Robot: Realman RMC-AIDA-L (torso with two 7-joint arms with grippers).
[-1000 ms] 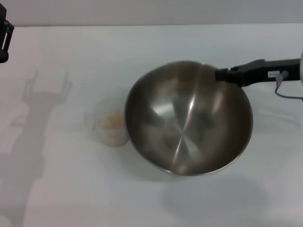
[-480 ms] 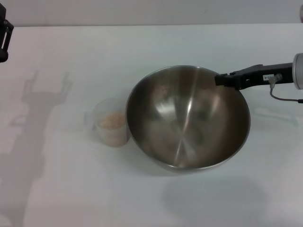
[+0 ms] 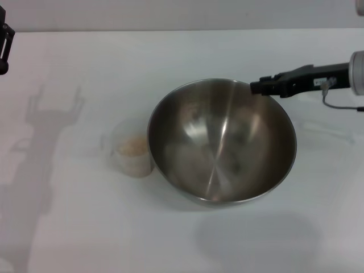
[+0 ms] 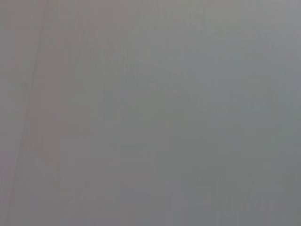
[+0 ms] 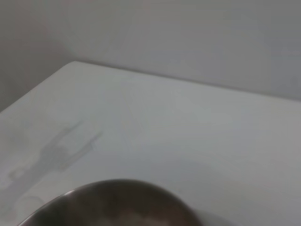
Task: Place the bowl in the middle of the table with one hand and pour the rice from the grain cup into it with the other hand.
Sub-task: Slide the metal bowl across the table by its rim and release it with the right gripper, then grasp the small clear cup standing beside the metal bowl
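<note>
The shiny steel bowl (image 3: 222, 142) sits level on the white table (image 3: 170, 57), a little right of centre. My right gripper (image 3: 257, 87) reaches in from the right and is opening to let go of the bowl's far right rim. The dark curve of the bowl (image 5: 113, 205) fills the lower edge of the right wrist view. The clear grain cup (image 3: 129, 149) stands upright just left of the bowl, almost touching it, with pale rice (image 3: 131, 146) inside. My left gripper (image 3: 4, 45) hangs parked at the far left edge, only partly in view.
The left arm's shadow (image 3: 40, 125) falls across the table's left side. The table's far edge (image 3: 182, 29) meets a grey wall. The left wrist view shows only a plain grey surface.
The bowl has come down from a tilted, raised pose to level, and it has shifted slightly left with my right gripper. It now sits closer to the cup. The left arm stayed still.
</note>
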